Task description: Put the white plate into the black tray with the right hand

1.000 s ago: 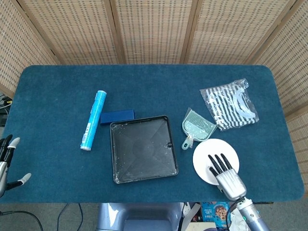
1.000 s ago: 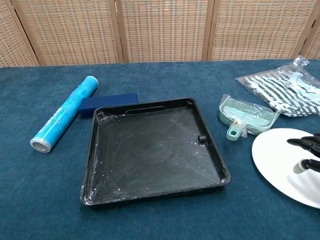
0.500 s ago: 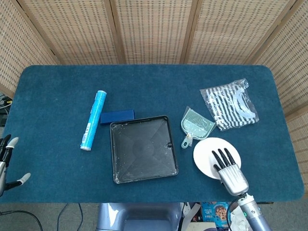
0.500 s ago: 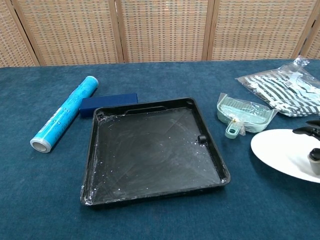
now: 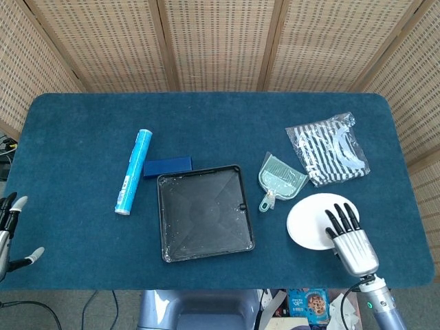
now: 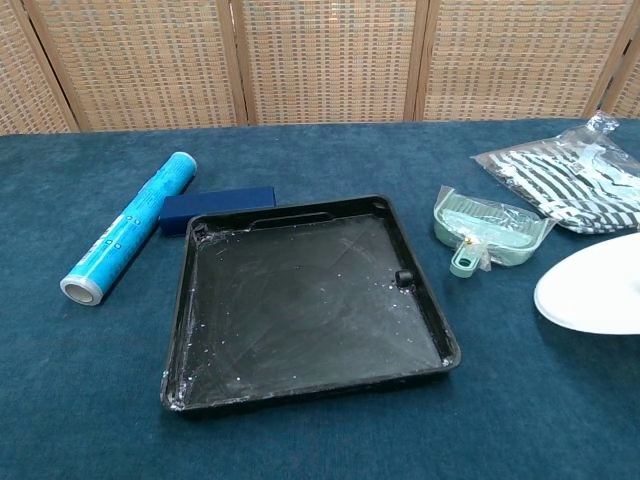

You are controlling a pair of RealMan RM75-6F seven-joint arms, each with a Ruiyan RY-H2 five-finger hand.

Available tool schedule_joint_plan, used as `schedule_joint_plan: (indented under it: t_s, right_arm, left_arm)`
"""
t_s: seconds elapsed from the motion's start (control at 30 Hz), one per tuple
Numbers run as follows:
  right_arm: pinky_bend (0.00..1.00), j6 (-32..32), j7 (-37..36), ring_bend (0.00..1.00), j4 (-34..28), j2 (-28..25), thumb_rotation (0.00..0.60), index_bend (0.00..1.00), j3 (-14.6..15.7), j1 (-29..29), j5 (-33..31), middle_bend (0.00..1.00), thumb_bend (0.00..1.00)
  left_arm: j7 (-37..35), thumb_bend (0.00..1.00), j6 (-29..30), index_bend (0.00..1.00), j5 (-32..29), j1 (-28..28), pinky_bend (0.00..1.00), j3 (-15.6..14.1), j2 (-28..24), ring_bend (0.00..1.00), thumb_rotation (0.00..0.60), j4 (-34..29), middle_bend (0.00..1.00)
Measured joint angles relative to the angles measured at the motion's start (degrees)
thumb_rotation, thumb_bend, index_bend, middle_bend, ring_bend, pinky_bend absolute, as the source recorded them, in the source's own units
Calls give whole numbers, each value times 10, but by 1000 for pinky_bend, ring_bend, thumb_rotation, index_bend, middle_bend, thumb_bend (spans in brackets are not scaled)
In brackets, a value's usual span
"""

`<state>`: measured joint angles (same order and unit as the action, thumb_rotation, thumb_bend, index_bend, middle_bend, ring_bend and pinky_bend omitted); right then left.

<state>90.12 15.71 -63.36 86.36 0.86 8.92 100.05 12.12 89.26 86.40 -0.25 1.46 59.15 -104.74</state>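
The white plate (image 5: 311, 221) is right of the black tray (image 5: 204, 212), with a strip of blue cloth between them. My right hand (image 5: 350, 240) grips the plate's right rim, its dark fingers lying on top. In the chest view the plate (image 6: 596, 288) shows at the right edge, tilted and raised off the cloth, and the hand itself is out of frame. The black tray (image 6: 300, 300) is empty apart from white specks. My left hand (image 5: 8, 230) hangs at the far left edge of the head view, its fingers apart and holding nothing.
A pale green dustpan (image 5: 278, 180) lies just up-left of the plate, between it and the tray. A striped bag (image 5: 330, 148) is at the back right. A blue roll (image 5: 133, 172) and a dark blue box (image 5: 167, 166) lie left of the tray.
My right hand has moved right with the plate, carrying it away from the tray and lifting it into a tilt. The hand has left the chest view. The left hand stayed put.
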Motion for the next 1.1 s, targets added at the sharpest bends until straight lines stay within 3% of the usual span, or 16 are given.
schedule_joint_plan:
  t_s: [0.37, 0.57, 0.8, 1.1]
  right_arm:
    - [10, 57, -34, 0, -53, -81, 600, 642, -5, -12, 14, 180, 479]
    - [15, 64, -28, 0, -124, -124, 600, 642, -19, 6, 35, 181, 479]
    - [24, 40, -32, 0, -208, -170, 600, 642, -52, 85, 95, 224, 479]
    - [28, -80, -116, 0, -197, -151, 600, 642, -85, 240, 150, 226, 480]
  left_arm:
    - [0, 0, 6, 0, -2, 2, 0, 2, 0, 0, 600, -3, 0]
    - [-5, 0, 2, 0, -3, 1, 0, 2, -3, 0, 600, -3, 0]
    - [-8, 0, -7, 0, -14, -4, 0, 5, -4, 0, 600, -3, 0]
    - [9, 0, -40, 0, -45, -20, 0, 13, 4, 0, 600, 2, 0]
